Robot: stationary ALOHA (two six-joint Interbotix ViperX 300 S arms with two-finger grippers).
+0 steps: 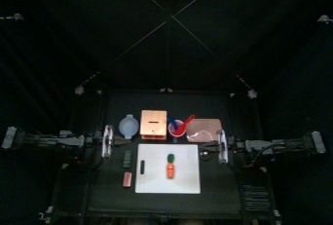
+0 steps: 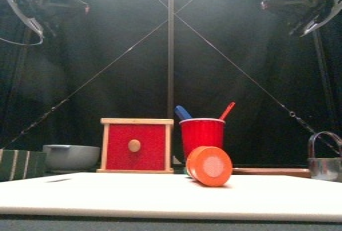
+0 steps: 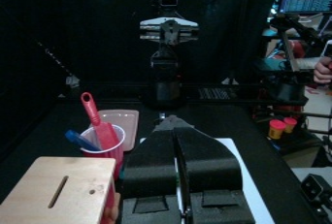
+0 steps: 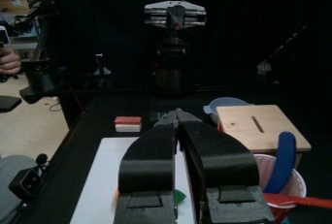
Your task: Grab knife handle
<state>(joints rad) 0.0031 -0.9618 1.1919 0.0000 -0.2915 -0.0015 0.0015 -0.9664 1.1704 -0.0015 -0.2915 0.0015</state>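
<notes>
Orange vegetable (image 2: 209,165) sat closest in the front view, on the white cutting board (image 2: 80,193), with a red cup (image 2: 202,135) and a wooden block (image 2: 136,145) behind it. No knife could be made out there, and both arms hung high, off to the sides.

From the top, the handle slot showed as a thin dark strip on the board, between the two grippers and nearer the left gripper (image 1: 107,143) than the right gripper (image 1: 224,146). Where the knife was could not be told. It was probably light, stiff and slim, so a firm pinch across the handle, clear of the blade, looked wise.

The left wrist view showed that gripper's fingers pressed together, holding nothing, with the cup off to one side of them. No knife showed there.

The right wrist view likewise showed fingers together and empty. The board lay beneath them, but their bulk hid any knife.
</notes>
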